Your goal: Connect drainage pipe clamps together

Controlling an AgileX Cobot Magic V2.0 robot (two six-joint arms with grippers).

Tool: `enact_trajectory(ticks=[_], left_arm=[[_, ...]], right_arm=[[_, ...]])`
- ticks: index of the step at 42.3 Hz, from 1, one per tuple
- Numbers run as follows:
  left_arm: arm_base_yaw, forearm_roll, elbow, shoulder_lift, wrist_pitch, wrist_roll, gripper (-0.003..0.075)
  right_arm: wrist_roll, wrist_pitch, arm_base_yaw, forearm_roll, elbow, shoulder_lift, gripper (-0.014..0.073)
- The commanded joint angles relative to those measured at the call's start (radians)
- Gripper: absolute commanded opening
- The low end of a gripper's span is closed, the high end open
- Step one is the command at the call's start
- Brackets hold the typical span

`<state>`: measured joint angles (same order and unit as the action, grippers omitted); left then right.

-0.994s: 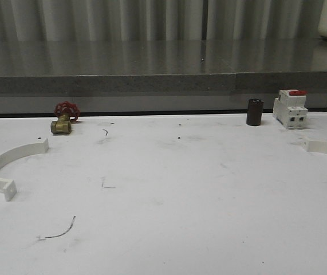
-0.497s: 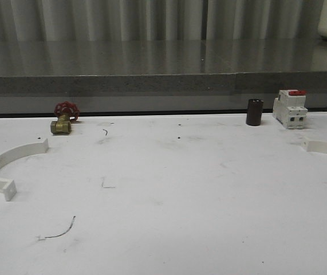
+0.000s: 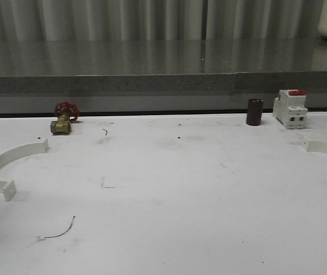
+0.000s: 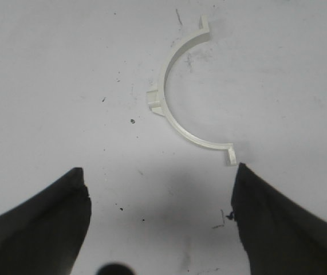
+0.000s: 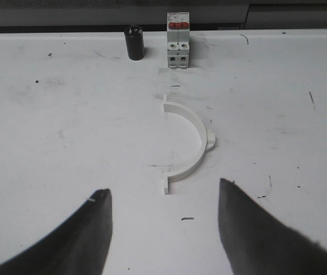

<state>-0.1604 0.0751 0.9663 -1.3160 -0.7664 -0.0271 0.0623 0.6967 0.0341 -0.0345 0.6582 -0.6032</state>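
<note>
Nothing on the white table [image 3: 169, 195] has shifted over the past second in the front view: the left half-clamp [image 3: 11, 163] lies as before near the table's left edge, its open side toward the centre, and the right half-clamp [image 3: 326, 148] sits at the far right, cut off by the picture's edge. The two drainage pipe clamp halves remain well apart, unjoined.

Along the back of the table stand a brass valve [image 3: 63, 119] with a red handwheel, a dark cylinder [image 3: 255, 112] and, just beside it, a white circuit breaker [image 3: 290, 108] with a red top.

The left wrist view gives what the front view lacks: the left half-clamp [image 4: 184, 94] seen whole from above, a flat tab at each end and a small lug at mid-arc, lying free on the scuffed surface. The left gripper [image 4: 160, 215] hangs above it, fingers [image 4: 43, 220] spread wide and holding nothing.

The right wrist view likewise shows the whole right half-clamp [image 5: 189, 143], tabs at both ends, lug on its outer curve. Beyond it are the circuit breaker [image 5: 177, 39] and the dark cylinder [image 5: 134, 42]. The right gripper [image 5: 163, 229] is also spread apart and empty, its dark fingers [image 5: 255, 229] clear of the part.
</note>
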Motion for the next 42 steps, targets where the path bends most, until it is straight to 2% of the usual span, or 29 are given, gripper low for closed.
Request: enact_trajectory(ticks=[1,21,38,42], left_arm=[[-0.006,0.002,0.072,-0.081,0.031,-0.002,0.0489],[-0.004,-0.003,0.246,-0.449,0.062,-0.053,0.0489],[-0.004,-0.044,0.306,-0.582,0.078,-0.097,0.0488],[-0.004,-0.05,0.306,-0.585,0.076,-0.097,0.0435]], right_arm=[[-0.002,-0.059,-0.007,0.012,0.032,-0.007,0.0444],[-0.002,-0.059,-0.007,0.012,0.032,-0.007,0.0444],[-0.002,-0.059,-0.007,0.012,0.032,-0.007,0.0444],[-0.002,-0.059,-0.007,0.012,0.032,-0.007,0.0444]])
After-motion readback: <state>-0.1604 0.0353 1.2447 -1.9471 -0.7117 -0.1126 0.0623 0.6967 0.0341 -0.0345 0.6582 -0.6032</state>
